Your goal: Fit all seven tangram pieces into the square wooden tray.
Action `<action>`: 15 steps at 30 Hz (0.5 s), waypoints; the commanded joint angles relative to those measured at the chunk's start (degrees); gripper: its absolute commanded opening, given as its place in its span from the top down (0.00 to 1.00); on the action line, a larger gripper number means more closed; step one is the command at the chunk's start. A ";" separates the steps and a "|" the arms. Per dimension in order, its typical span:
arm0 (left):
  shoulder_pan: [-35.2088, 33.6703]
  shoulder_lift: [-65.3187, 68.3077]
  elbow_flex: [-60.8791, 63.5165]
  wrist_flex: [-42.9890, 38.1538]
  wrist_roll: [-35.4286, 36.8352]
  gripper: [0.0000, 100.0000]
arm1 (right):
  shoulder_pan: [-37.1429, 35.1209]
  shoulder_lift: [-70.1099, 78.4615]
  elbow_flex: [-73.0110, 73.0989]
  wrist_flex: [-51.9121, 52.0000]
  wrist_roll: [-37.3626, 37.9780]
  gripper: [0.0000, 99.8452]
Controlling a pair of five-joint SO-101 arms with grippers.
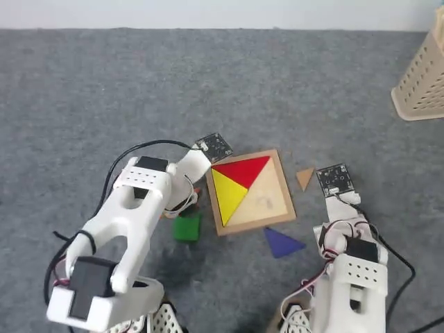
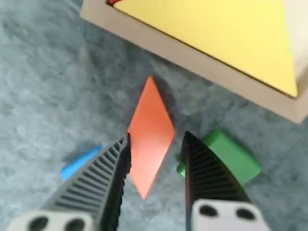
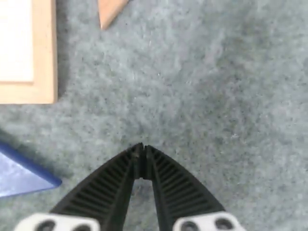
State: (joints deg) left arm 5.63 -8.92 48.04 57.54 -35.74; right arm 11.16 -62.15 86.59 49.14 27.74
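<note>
A square wooden tray point(image 1: 258, 227) with a raised pale rim is lying on the fuzzy grey felt surface point(image 1: 104, 90), and two smooth, glossy triangles are sitting flat inside it: a red one point(image 1: 243, 170) along its far edge and a yellow one point(image 1: 227, 195) along its left edge, the two touching; the remaining floor of the tray is showing bare light wood. A thick green block point(image 1: 186, 227) is resting just beside the tray's near left corner, a dark blue triangle point(image 1: 281, 243) is lying near its front edge, and a small tan wooden triangle point(image 1: 304, 177) is lying just off its right side. The white left arm is stretching forward with its wrist bending down by the tray's left edge; its ribbed black left pincer point(image 2: 156, 138) is standing open, straddling a flat orange diamond-shaped piece point(image 2: 150, 134) on the felt, with a light blue piece point(image 2: 79, 161) beside one finger. The right arm is folding low, and its right pincer point(image 3: 143, 147) is pointing down at bare felt right of the tray, closed and gripping nothing
</note>
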 commanded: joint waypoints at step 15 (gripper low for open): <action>-3.52 15.91 -16.22 2.37 -0.70 0.91 | -0.48 -1.54 -0.35 1.19 0.79 0.99</action>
State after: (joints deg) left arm 2.90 6.64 34.86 60.00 -36.00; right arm 11.16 -62.15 86.59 49.14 27.74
